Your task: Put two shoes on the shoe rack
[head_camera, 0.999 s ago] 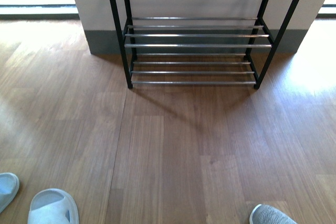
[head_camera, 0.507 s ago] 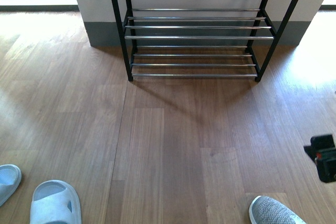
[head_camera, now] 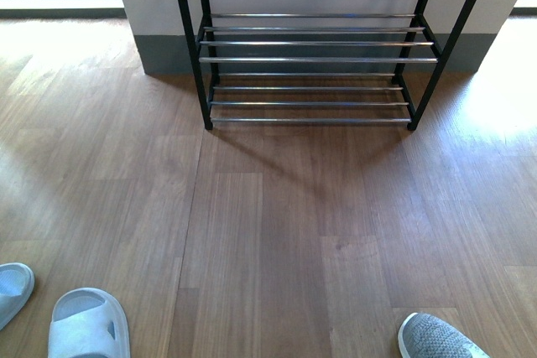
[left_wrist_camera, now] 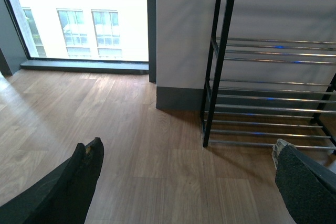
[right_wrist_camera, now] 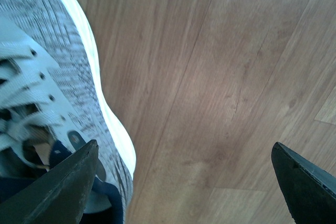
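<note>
The shoe rack (head_camera: 310, 59), black-framed with chrome bars, stands empty against the far wall. A grey knit sneaker (head_camera: 435, 339) pokes in at the front view's lower right. Two pale-blue sandals (head_camera: 86, 324) lie at the lower left. Neither gripper shows in the front view. In the right wrist view my right gripper (right_wrist_camera: 185, 149) is open just above the floor. One of its fingers (right_wrist_camera: 68, 182) lies over the sneaker's (right_wrist_camera: 58, 66) navy collar, the other over bare wood. My left gripper (left_wrist_camera: 186, 153) hangs open above the floor, facing the rack (left_wrist_camera: 262, 82), with nothing between its fingers.
Wood-plank floor (head_camera: 277, 224) stretches between the shoes and the rack. A white wall column with a grey skirting (head_camera: 164, 54) stands behind the rack. A floor-to-ceiling window (left_wrist_camera: 79, 19) lies off to the left of it.
The front view tilted down a little a second ago, then held still. A black part of the right arm at the right edge half a second ago has dropped out of sight.
</note>
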You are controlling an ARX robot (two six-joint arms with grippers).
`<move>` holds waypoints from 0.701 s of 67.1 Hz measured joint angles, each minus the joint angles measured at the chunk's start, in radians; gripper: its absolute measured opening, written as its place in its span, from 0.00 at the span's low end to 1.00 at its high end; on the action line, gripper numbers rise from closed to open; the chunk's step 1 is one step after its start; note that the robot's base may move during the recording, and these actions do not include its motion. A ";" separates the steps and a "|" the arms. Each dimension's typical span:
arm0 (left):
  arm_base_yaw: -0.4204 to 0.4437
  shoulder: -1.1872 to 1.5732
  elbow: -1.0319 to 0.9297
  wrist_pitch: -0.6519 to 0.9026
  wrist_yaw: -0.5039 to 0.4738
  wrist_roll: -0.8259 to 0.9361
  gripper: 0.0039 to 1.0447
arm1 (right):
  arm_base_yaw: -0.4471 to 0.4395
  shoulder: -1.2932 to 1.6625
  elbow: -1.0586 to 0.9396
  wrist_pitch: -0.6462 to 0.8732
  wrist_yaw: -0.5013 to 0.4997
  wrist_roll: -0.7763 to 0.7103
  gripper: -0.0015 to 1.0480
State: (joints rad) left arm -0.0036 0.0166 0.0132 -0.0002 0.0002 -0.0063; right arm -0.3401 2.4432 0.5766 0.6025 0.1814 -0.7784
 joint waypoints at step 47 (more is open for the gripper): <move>0.000 0.000 0.000 0.000 0.000 0.000 0.91 | -0.048 0.278 0.268 -0.097 0.010 -0.151 0.91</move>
State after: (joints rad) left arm -0.0036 0.0166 0.0132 -0.0002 0.0002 -0.0063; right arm -0.3878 2.7213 0.8448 0.5056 0.1913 -0.9291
